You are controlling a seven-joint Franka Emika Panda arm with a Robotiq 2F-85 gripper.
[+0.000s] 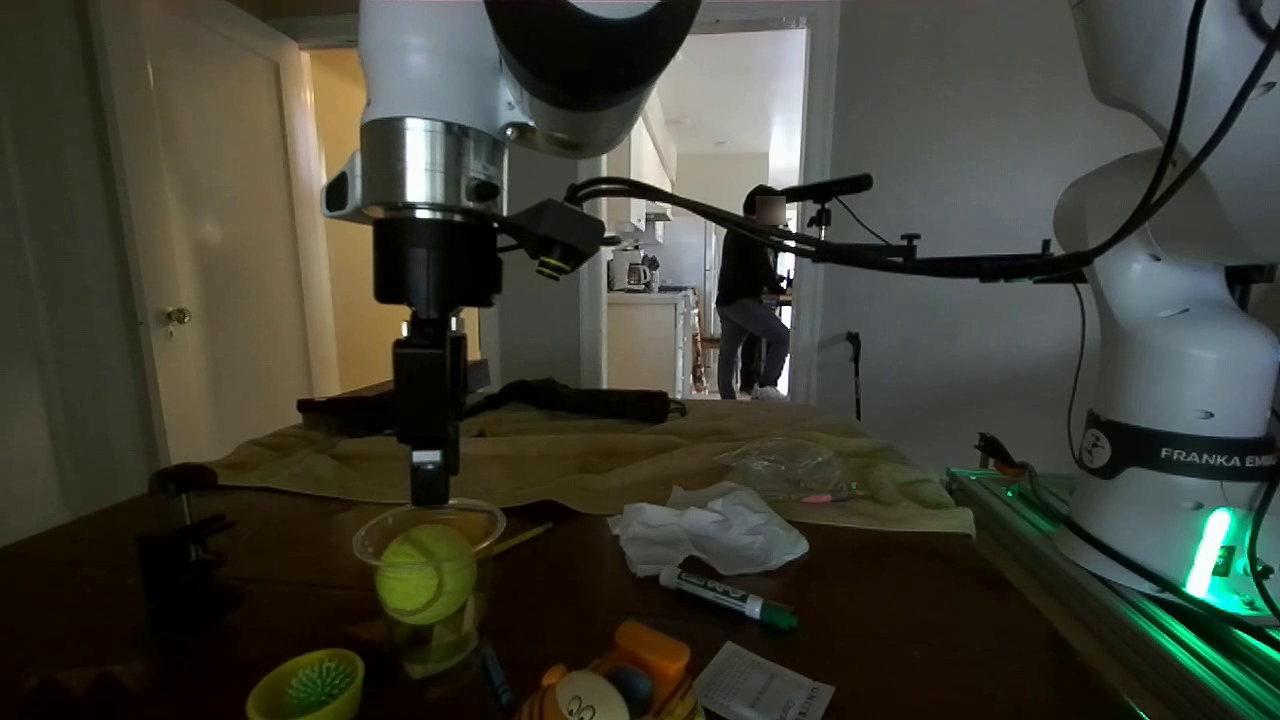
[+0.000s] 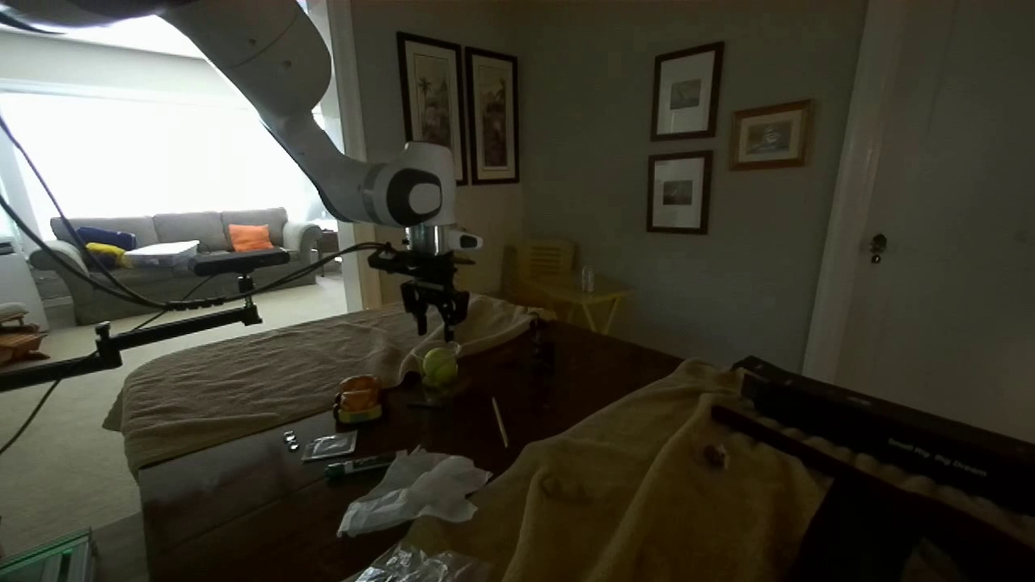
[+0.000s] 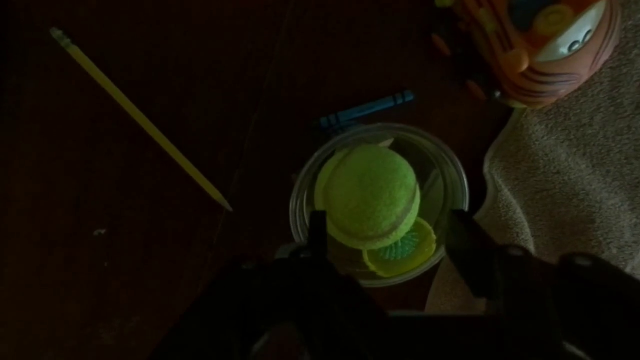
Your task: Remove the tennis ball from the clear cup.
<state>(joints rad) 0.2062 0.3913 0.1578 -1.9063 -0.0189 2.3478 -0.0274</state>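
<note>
The arm [image 2: 279, 77] reaches over, its gripper [image 3: 388, 220] hanging just above the cup [image 1: 435, 648], jaws apart with nothing gripped. The ball [image 1: 425, 575] sits high inside the cup. I'd call this the approach, the grasp not yet made. Next, I reckon, it should centre over the ball, ease down with a jaw either side, within the cup, then close.

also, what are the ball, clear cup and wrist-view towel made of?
Tennis ball: felt-like cover, matte; fuzzy surface with a curved seam. Clear cup: probably plastic, glossy; see-through walls and shiny rim, though glass isn't ruled out. Towel: fabric, likely terry, matte; nubby pile, fiber unclear.
</note>
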